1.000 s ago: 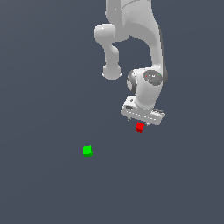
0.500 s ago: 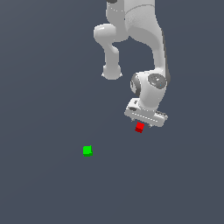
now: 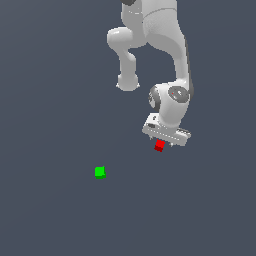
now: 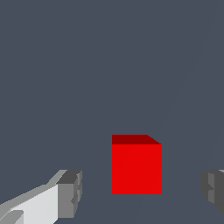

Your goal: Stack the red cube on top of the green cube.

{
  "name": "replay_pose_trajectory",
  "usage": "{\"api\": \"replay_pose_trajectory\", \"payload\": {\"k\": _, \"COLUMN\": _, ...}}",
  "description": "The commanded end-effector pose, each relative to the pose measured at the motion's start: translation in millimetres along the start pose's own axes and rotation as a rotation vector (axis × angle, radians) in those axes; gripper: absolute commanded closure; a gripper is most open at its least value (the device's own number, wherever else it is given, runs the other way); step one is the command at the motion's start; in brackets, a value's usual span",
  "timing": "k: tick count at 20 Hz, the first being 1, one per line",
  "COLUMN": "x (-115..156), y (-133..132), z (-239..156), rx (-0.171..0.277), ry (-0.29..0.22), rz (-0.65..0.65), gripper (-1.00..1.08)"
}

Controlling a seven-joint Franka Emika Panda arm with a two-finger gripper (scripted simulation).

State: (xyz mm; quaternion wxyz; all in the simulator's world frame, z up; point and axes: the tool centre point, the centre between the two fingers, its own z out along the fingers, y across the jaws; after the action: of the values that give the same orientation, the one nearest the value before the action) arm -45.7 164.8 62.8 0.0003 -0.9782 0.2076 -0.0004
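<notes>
Red cube between the spread fingers, touching neither; no writing on it. Claw wide apart, hovering just over the cube, its fingertips showing just below the hand in the exterior view. Green cube well apart, toward the exterior view's left, unmarked.

Red cube between the fingers (green cube well apart).
</notes>
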Motion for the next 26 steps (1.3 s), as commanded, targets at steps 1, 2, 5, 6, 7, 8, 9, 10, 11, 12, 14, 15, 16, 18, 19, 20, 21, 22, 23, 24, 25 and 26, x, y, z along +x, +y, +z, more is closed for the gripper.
{"api": "replay_pose_trajectory", "payload": {"k": 1, "x": -0.4, "y": 0.5, "z": 9.0, "rx": -0.001, "ry": -0.001, "rz": 0.000, "gripper": -0.92}}
{"api": "replay_pose_trajectory", "payload": {"k": 2, "x": -0.5, "y": 0.6, "z": 13.8, "rx": -0.001, "ry": -0.001, "rz": 0.000, "gripper": -0.92}}
{"api": "replay_pose_trajectory", "payload": {"k": 5, "x": -0.7, "y": 1.1, "z": 29.3, "rx": -0.001, "ry": -0.001, "rz": 0.000, "gripper": -0.92}}
{"api": "replay_pose_trajectory", "payload": {"k": 6, "x": -0.7, "y": 1.1, "z": 33.2, "rx": -0.001, "ry": -0.001, "rz": 0.000, "gripper": -0.92}}
{"api": "replay_pose_trajectory", "payload": {"k": 7, "x": -0.6, "y": 1.1, "z": 36.4, "rx": -0.001, "ry": -0.001, "rz": 0.000, "gripper": -0.92}}
{"api": "replay_pose_trajectory", "payload": {"k": 8, "x": -0.5, "y": 1.0, "z": 38.9, "rx": -0.001, "ry": -0.001, "rz": 0.000, "gripper": -0.92}}
{"api": "replay_pose_trajectory", "payload": {"k": 9, "x": -0.3, "y": 0.9, "z": 40.8, "rx": -0.001, "ry": -0.001, "rz": 0.000, "gripper": -0.92}}
{"api": "replay_pose_trajectory", "payload": {"k": 10, "x": -0.1, "y": 0.7, "z": 42.0, "rx": -0.001, "ry": -0.001, "rz": 0.000, "gripper": -0.92}}
{"api": "replay_pose_trajectory", "payload": {"k": 11, "x": 0.1, "y": 0.5, "z": 42.7, "rx": -0.001, "ry": -0.001, "rz": 0.000, "gripper": -0.92}}
{"api": "replay_pose_trajectory", "payload": {"k": 12, "x": 0.2, "y": 0.5, "z": 42.9, "rx": -0.001, "ry": -0.001, "rz": 0.000, "gripper": -0.92}}
{"api": "replay_pose_trajectory", "payload": {"k": 14, "x": 0.2, "y": 0.5, "z": 42.9, "rx": -0.001, "ry": -0.001, "rz": 0.000, "gripper": 1.08}}
{"api": "replay_pose_trajectory", "payload": {"k": 15, "x": 0.2, "y": 0.5, "z": 42.9, "rx": -0.001, "ry": -0.001, "rz": 0.000, "gripper": 1.08}}
{"api": "replay_pose_trajectory", "payload": {"k": 16, "x": 0.2, "y": 0.5, "z": 42.9, "rx": -0.001, "ry": -0.001, "rz": 0.000, "gripper": 1.08}}
{"api": "replay_pose_trajectory", "payload": {"k": 18, "x": 0.2, "y": 0.5, "z": 42.9, "rx": -0.001, "ry": -0.001, "rz": 0.000, "gripper": 1.08}}
{"api": "replay_pose_trajectory", "payload": {"k": 19, "x": 0.2, "y": 0.5, "z": 42.9, "rx": -0.001, "ry": -0.001, "rz": 0.000, "gripper": 1.08}}
{"api": "replay_pose_trajectory", "payload": {"k": 20, "x": 0.2, "y": 0.5, "z": 42.9, "rx": -0.001, "ry": -0.001, "rz": 0.000, "gripper": 1.08}}
{"api": "replay_pose_trajectory", "payload": {"k": 21, "x": 0.2, "y": 0.5, "z": 42.9, "rx": -0.001, "ry": -0.001, "rz": 0.000, "gripper": 1.08}}
{"api": "replay_pose_trajectory", "payload": {"k": 22, "x": 0.2, "y": 0.5, "z": 42.9, "rx": -0.001, "ry": -0.001, "rz": 0.000, "gripper": 1.08}}
{"api": "replay_pose_trajectory", "payload": {"k": 23, "x": -0.2, "y": 0.0, "z": 42.6, "rx": 0.000, "ry": -0.001, "rz": -0.001, "gripper": 1.08}}
{"api": "replay_pose_trajectory", "payload": {"k": 24, "x": -0.2, "y": 0.0, "z": 42.3, "rx": 0.000, "ry": -0.001, "rz": -0.001, "gripper": 1.08}}
{"api": "replay_pose_trajectory", "payload": {"k": 25, "x": -0.3, "y": 0.0, "z": 41.4, "rx": 0.000, "ry": -0.001, "rz": -0.001, "gripper": 1.08}}
{"api": "replay_pose_trajectory", "payload": {"k": 26, "x": -0.3, "y": 0.1, "z": 39.9, "rx": 0.000, "ry": -0.001, "rz": -0.001, "gripper": 1.08}}
